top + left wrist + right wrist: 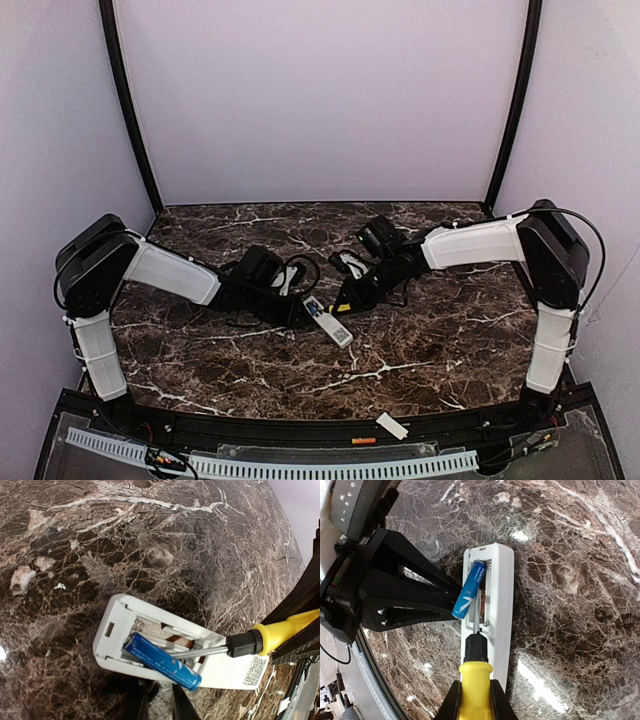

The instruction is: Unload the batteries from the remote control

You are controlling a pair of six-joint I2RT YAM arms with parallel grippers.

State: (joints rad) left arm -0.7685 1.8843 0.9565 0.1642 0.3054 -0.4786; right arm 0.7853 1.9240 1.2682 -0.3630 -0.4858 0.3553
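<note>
While the blue battery point(162, 661) sits tilted, one end lifted out of the open bay, we see the remote point(504, 605) lying back-up on the marble table point(150, 540). Into that bay, beside the battery, reaches the shaft of a screwdriver point(475, 677), its yellow handle clamped in the right gripper point(475, 700). The left gripper point(159, 700) has its tips at the remote's long side; whether they pinch anything we cannot tell.

The right end effector point(475, 700) at 6 o'clock clamps a yellow screwdriver point(475, 677), whose shaft points toward 12 o'clock into the white remote control point(502, 595). In the open bay a blue battery point(469, 590) lies tilted, its lower end jutting toward 7 o'clock. The black left end effector point(456, 601) reaches the remote control's edge from 9 o'clock.
</note>
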